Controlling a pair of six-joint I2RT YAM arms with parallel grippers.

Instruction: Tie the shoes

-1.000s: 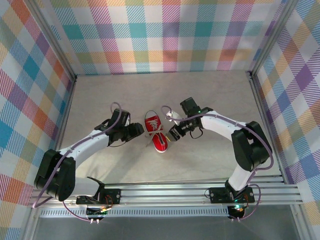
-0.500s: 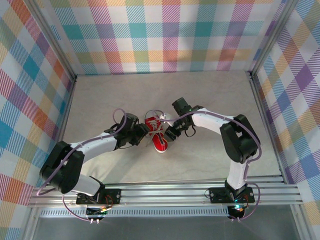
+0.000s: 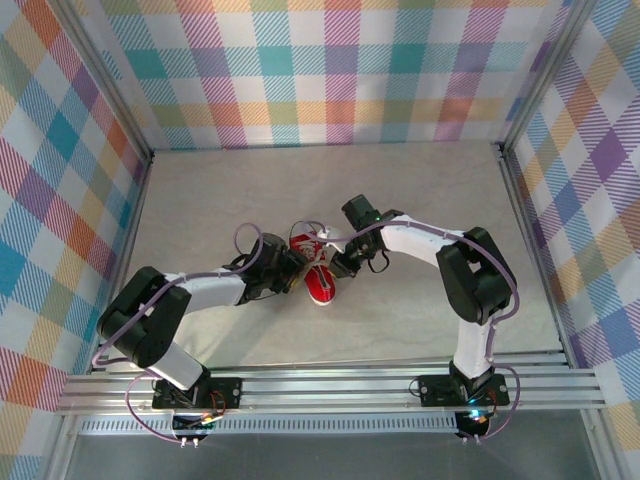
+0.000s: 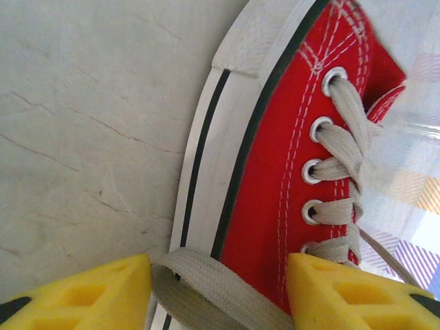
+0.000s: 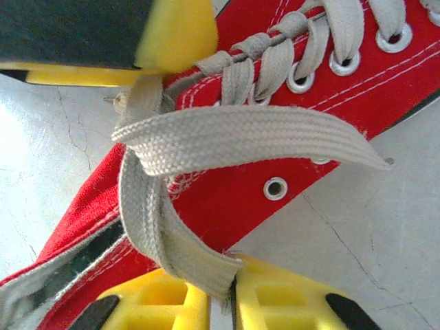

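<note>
Both arms had closed in on the shoe [image 3: 318,272], lying far-to-near on the tabletop [image 3: 420,190] between them. At its left side the left fingers [image 4: 103,289] stood open astride a lace [image 4: 206,285]; the right fingers [image 5: 265,299] pinched a lace loop [image 5: 155,234] opposite.

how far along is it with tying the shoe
Done: the laces are threaded through the eyelets of the sneaker. In hand: the right claw is shut on a lace strand that crosses another; the left claw is open, straddling the sneaker's side. Left: no knot or bow is visible yet.
</note>
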